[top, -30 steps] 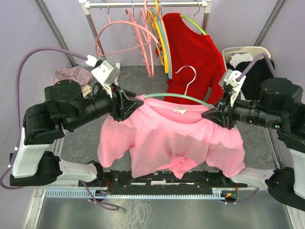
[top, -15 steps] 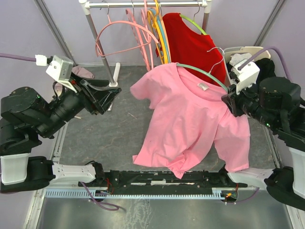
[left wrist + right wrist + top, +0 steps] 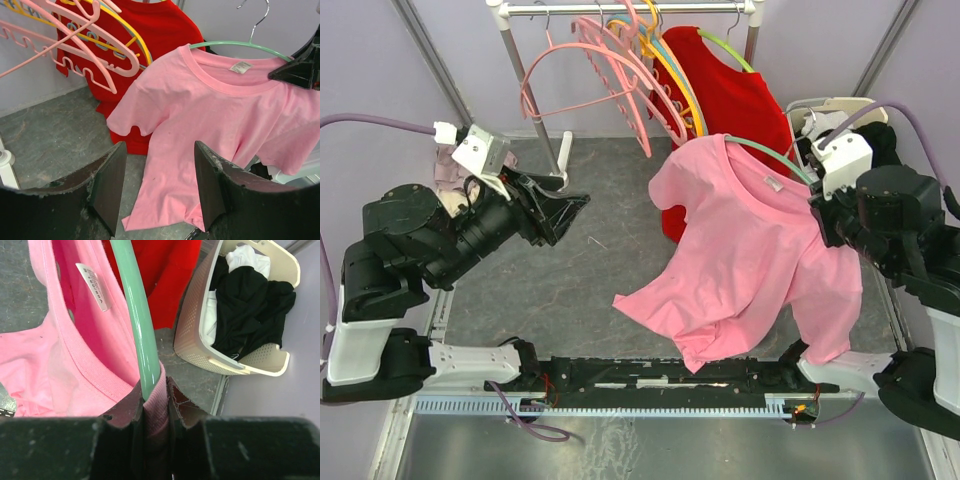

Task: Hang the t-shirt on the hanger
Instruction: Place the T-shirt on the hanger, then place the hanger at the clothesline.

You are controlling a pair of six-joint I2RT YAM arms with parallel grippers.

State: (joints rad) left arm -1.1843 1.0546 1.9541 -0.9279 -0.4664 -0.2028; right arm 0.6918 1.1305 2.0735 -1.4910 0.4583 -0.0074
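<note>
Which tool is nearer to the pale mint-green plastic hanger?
Right. The right tool grips the pale mint-green plastic hanger through the pink cotton t-shirt; the left tool is open, well apart from it.

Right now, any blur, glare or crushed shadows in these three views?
Top external: even light, t-shirt sharp, no obvious motion blur, rack posts splay from wide-angle distortion. Left wrist: t-shirt crisp, left claw dark and soft up close. Right wrist: glare streak along the hanger, right claw nearly black, detail lost.
</note>
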